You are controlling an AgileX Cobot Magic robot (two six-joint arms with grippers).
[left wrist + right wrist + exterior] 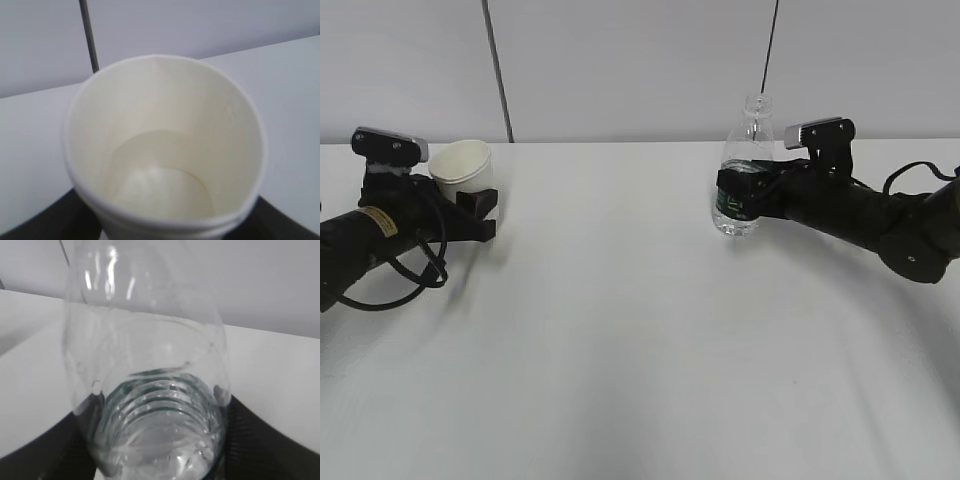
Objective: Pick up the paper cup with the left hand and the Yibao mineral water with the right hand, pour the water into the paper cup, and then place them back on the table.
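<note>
One paper cup (165,150); one bottle (150,390); two hands

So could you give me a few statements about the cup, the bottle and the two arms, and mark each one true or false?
1. The cup sits in the left gripper. True.
2. The bottle has a cap on. False: its neck is open, with no cap.
3. The right gripper is clamped around the bottle at its green label. True.
4. The cup and bottle touch each other. False: they are far apart, at opposite sides of the table.
5. The cup is full to the brim. False: the left wrist view shows most of its inner wall bare, with little or nothing in it.
</note>
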